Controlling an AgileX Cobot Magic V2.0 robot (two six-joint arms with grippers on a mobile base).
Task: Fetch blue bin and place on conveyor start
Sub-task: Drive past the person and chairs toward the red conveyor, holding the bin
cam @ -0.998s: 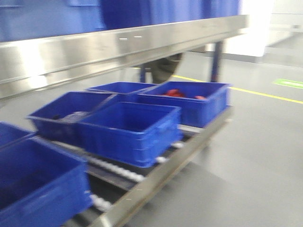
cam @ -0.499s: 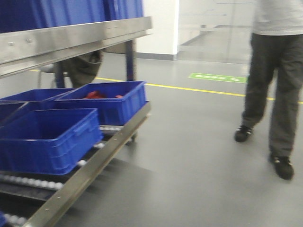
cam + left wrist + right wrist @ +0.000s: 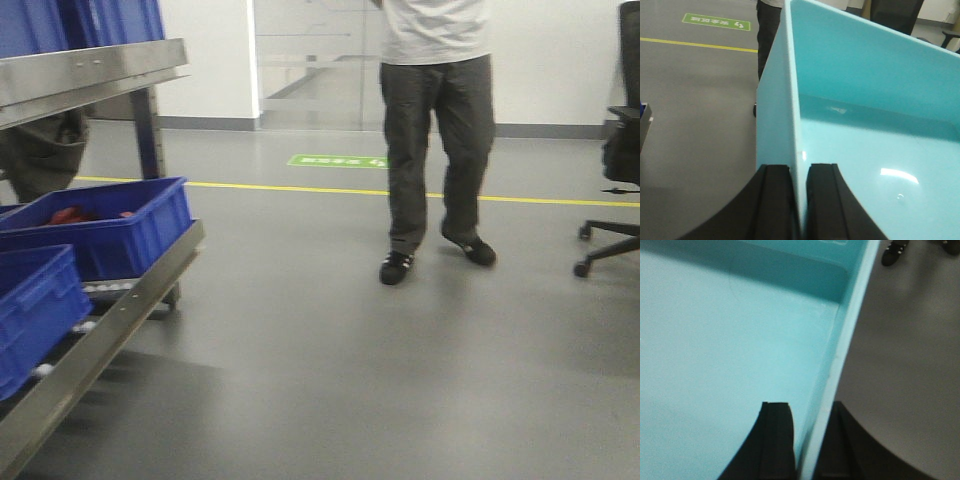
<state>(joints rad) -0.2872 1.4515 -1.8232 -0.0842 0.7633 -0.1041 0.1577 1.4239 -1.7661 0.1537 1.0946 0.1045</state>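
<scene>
The blue bin (image 3: 865,100) is a pale turquoise tub, held off the grey floor between both arms. In the left wrist view my left gripper (image 3: 799,172) is shut on its left wall, one finger outside and one inside. In the right wrist view the bin (image 3: 730,330) fills the left side, and my right gripper (image 3: 810,412) is shut on its right wall in the same way. The bin is empty inside. The conveyor start is out of view. Neither gripper nor the bin shows in the front view.
A steel shelf rack (image 3: 110,300) with dark royal-blue bins (image 3: 110,225) stands at the left. A person (image 3: 435,130) stands ahead on the grey floor. An office chair (image 3: 620,150) is at the far right. A yellow floor line (image 3: 300,188) crosses behind.
The front view has swung right: the rack and dark blue bins slid off to the left, and the person and the chair came into view.
</scene>
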